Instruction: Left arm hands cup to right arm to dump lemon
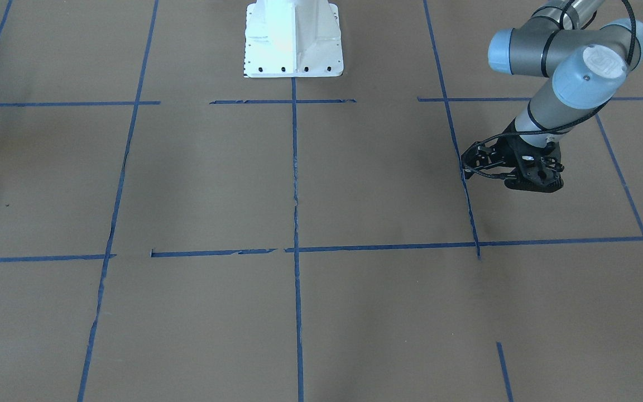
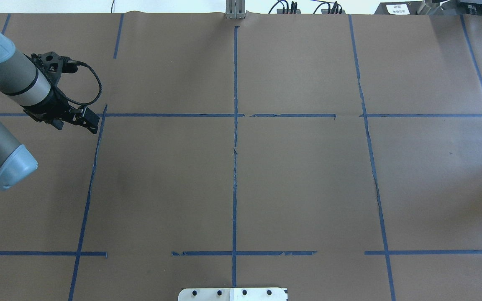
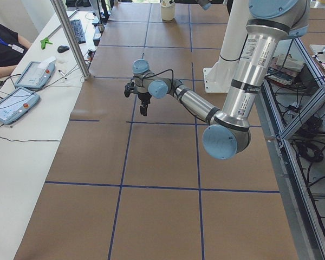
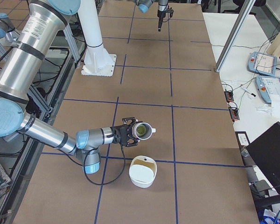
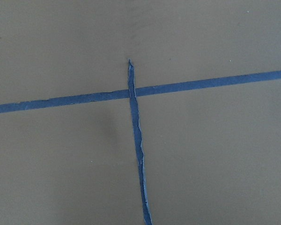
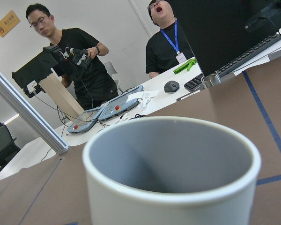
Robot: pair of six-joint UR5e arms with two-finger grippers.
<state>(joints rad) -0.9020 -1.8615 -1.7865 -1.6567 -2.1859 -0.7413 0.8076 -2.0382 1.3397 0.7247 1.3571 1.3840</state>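
In the exterior right view my near right arm holds the white cup (image 4: pixel 148 132) roughly upright above the table, mouth facing up. The yellow-green lemon (image 4: pixel 141 131) sits inside it. My right gripper (image 4: pixel 127 133) is closed on the cup. The right wrist view shows the cup's rim (image 6: pixel 173 187) and grey inside, with no lemon visible. My left gripper (image 2: pixel 75 124) is empty, fingers apart, low over the paper at the far end in the exterior right view, on the right in the front view (image 1: pixel 533 184).
A white bowl (image 4: pixel 140 179) stands on the table just below and in front of the cup. Blue tape lines cross the brown paper. The white robot base (image 1: pixel 293 39) is at the table's edge. Operators and a desk with pendants line the far side.
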